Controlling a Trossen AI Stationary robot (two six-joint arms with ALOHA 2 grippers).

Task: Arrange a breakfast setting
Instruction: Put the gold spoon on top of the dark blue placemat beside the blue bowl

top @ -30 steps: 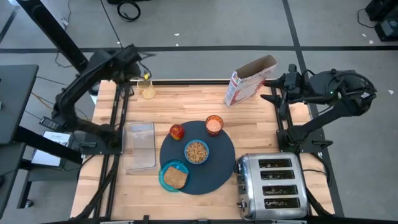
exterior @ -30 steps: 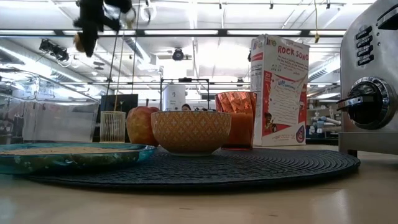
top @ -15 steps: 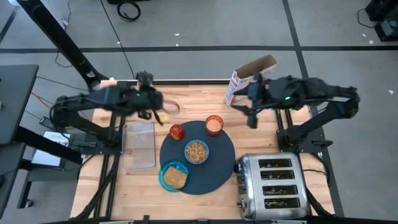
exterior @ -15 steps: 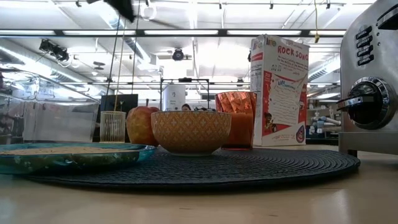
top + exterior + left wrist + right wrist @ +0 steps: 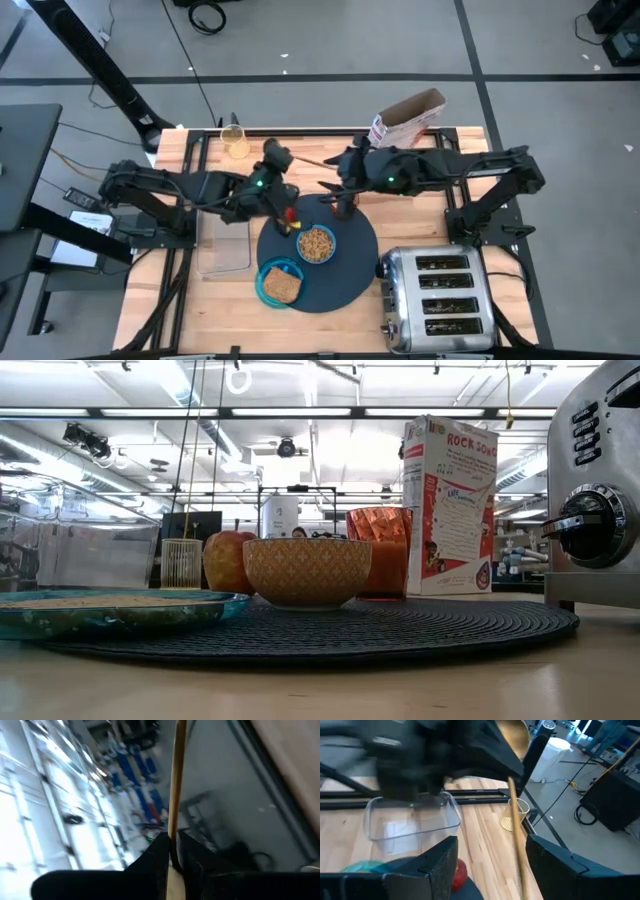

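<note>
The step in hand looks like a spoon handover above the back of the dark-grey round mat [image 5: 320, 250]. The left end effector [image 5: 272, 168] is pinching the slim gold spoon [image 5: 175, 785] by its bowl end, its fingers pressed on the metal, with the handle pointing toward the right arm. The right end effector [image 5: 345, 183] hovers near it with its fingers [image 5: 437, 870] spread, the spoon shaft lying between them but not yet gripped.

To do this well, the right arm would best close on the shaft well clear of the left fingers, square to the handle, and the left should let go only once that grip is firm. Both arms hang well above the red-orange apple [image 5: 289, 213] and the orange translucent cup [image 5: 380, 550], so any descent should stay clear of them. The spoon probably belongs beside or in the small bowl of cereal [image 5: 316, 243], which sits at the mat's centre; laying it down flat and slowly would keep the slim metal from skidding.

The teal plate [image 5: 268, 290] with the toast slice [image 5: 284, 287] sits at the mat's near-left edge. The clear rectangular tray [image 5: 224, 235] lies left of the mat, the chrome toaster [image 5: 440, 300] right of it, all on the wooden tabletop [image 5: 420, 215].

The cereal box [image 5: 448, 505] reads "ROCK SONG"; its smaller print is not legible.
</note>
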